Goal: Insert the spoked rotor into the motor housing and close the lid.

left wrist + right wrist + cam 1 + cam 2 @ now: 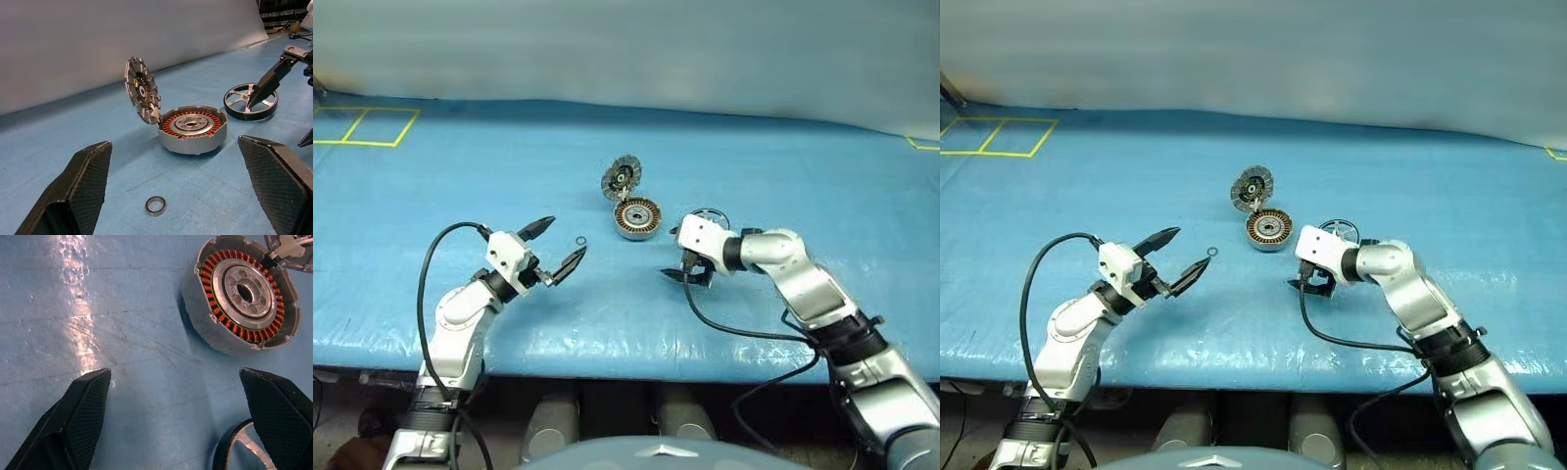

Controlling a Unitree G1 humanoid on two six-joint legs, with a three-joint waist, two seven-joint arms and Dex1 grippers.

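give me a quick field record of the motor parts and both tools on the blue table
housing: motor housing upright on the blue table, copper windings exposed
lid: lid hinged open, standing up, finned face showing
rotor: spoked rotor flat on the table beside the housing, not inserted
ring: small ring lying loose
left tool: left tool open, empty
right tool: right tool open, above the rotor

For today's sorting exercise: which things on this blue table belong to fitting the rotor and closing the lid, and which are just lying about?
Belongs to the job:
- silver spoked rotor with dark rim
- round silver-grey motor housing with copper windings
- finned grey hinged lid, standing open

Lying about:
- small thin metal ring
- yellow tape squares
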